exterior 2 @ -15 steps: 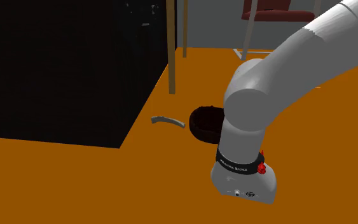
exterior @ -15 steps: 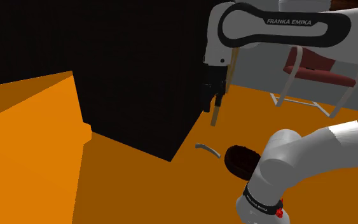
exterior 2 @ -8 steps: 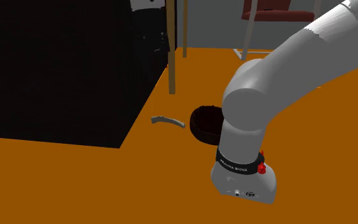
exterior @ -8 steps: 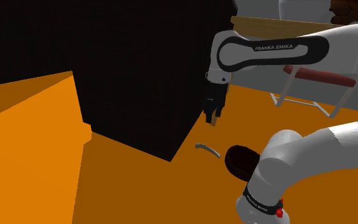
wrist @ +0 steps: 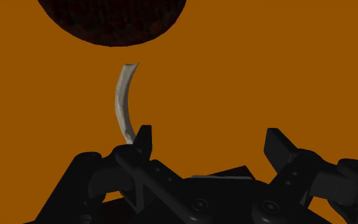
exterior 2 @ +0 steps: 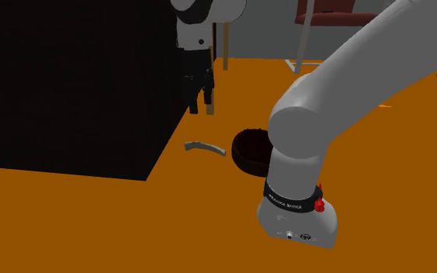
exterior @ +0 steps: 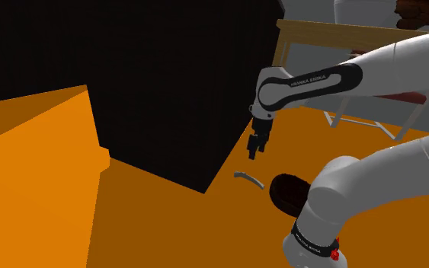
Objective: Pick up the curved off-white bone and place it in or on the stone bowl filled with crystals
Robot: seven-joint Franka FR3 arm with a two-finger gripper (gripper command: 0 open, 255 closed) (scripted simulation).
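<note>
Orange floor (wrist: 285,70); gripper (wrist: 210,137) wide open, empty, hovering above bone (wrist: 125,95).

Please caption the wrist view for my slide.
Open black claw over orange floor, curved off-white bone between it and dark round bowl.

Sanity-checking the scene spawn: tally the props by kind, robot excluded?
Curved bone: 1
Dark bowl: 1
Chair with red seat: 1
Wooden table: 1
Large black box: 1
Total: at least 5
</note>
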